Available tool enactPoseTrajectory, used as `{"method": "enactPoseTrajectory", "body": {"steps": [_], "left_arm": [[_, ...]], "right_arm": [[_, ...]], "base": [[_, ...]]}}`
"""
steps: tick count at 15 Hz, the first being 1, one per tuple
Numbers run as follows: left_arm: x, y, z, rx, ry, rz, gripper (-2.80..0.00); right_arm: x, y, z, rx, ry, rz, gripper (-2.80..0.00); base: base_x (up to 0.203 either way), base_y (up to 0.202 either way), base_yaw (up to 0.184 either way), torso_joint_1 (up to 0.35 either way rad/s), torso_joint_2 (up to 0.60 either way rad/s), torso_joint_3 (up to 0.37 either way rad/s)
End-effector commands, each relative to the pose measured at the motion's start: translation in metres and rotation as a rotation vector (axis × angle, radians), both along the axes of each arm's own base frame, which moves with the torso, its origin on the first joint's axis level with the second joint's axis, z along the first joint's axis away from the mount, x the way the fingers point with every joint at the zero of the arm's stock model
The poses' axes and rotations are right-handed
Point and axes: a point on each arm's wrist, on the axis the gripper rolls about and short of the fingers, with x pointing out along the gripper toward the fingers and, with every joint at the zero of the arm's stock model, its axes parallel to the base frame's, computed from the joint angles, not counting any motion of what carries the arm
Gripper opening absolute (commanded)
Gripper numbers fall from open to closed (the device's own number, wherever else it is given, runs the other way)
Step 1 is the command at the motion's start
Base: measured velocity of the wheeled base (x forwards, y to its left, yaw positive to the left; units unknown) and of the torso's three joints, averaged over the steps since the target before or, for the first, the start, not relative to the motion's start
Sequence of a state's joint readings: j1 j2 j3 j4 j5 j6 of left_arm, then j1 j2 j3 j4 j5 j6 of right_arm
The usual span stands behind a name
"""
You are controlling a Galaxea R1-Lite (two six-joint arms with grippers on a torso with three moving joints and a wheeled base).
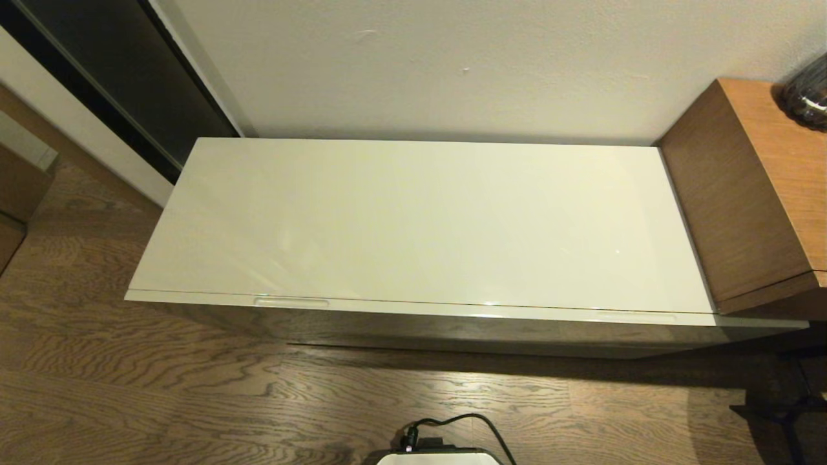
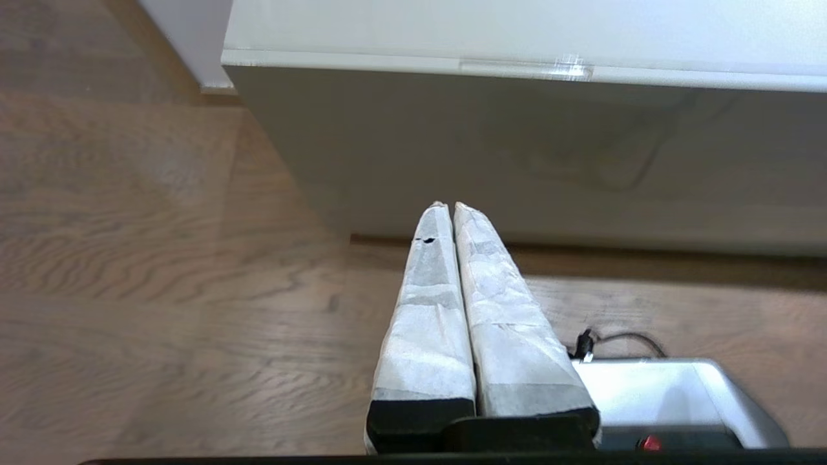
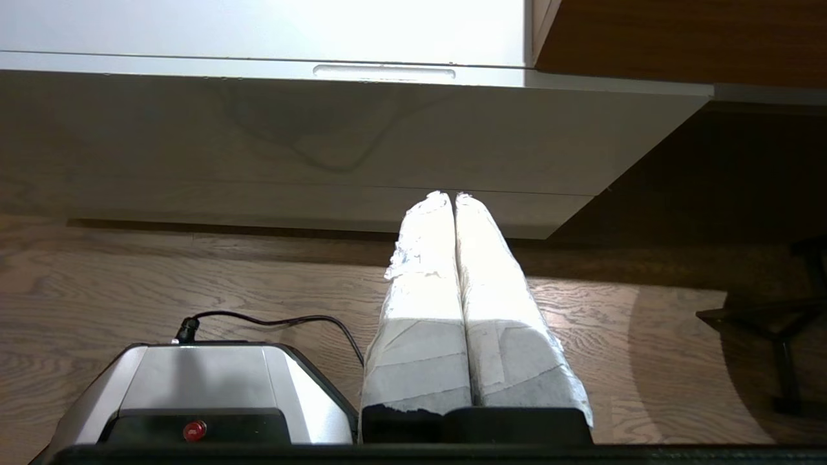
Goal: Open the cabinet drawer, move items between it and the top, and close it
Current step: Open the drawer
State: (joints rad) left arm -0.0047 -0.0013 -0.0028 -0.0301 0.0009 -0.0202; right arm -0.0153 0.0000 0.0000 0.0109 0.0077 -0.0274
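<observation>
Left gripper [image 2: 446, 205]: fingers [image 2: 426, 310] wrapped in white tape, pressed together, holding nothing; it hangs low over the wooden floor [image 2: 161, 310], in front of the cabinet, near its left end.
Right gripper [image 3: 450, 194]: fingers [image 3: 497, 323] likewise taped and pressed together, empty, low over the floor in front of the cabinet's right end.
Cabinet drawer [image 1: 452, 326]: closed; its glossy cream face stands ahead of both grippers, apart from the fingertips, neither touching it.
Recesses: one narrow oblong recess [image 1: 291, 301] lies in the front edge toward the left, up and beyond the left gripper's tips [image 2: 523, 67]; a second recess [image 1: 636, 316] lies toward the right, above the right gripper's tips [image 3: 384, 72].
Top [image 1: 420, 219]: long glossy cream slab against the wall, seen from above in the head view.
Wooden unit [image 1: 756, 187]: taller brown block touching the cabinet's right end; a dark rounded object [image 1: 807, 93] sits on it, cut off by the picture edge.
Robot base [image 3: 200, 387]: grey housing with a red button and a black cable [image 3: 271, 321], on the floor between the two grippers.
Dark stand [image 3: 775, 323]: thin black legs on the floor right of the cabinet, partly cut off.
Hidden: the drawer's inside cannot be seen; neither arm shows in the head view.
</observation>
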Motion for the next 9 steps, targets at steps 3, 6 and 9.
{"method": "enactPoseTrajectory", "body": {"steps": [3, 6, 9], "left_arm": [[0.0004, -0.0001, -0.0027, 0.007, 0.028, -0.005, -2.80], [0.0004, -0.0001, -0.0027, 0.005, 0.028, -0.005, -2.80], [0.0004, -0.0001, -0.0027, 0.005, 0.028, -0.005, -2.80]], "right_arm": [[0.0001, 0.0000, 0.0000, 0.000, 0.001, 0.002, -2.80], [0.0001, 0.0000, 0.0000, 0.000, 0.001, 0.000, -2.80], [0.0000, 0.0000, 0.0000, 0.000, 0.000, 0.002, -2.80]], "base": [[0.000, 0.000, 0.000, 0.000, 0.00, 0.000], [0.000, 0.000, 0.000, 0.000, 0.00, 0.000], [0.000, 0.000, 0.000, 0.000, 0.00, 0.000]]}}
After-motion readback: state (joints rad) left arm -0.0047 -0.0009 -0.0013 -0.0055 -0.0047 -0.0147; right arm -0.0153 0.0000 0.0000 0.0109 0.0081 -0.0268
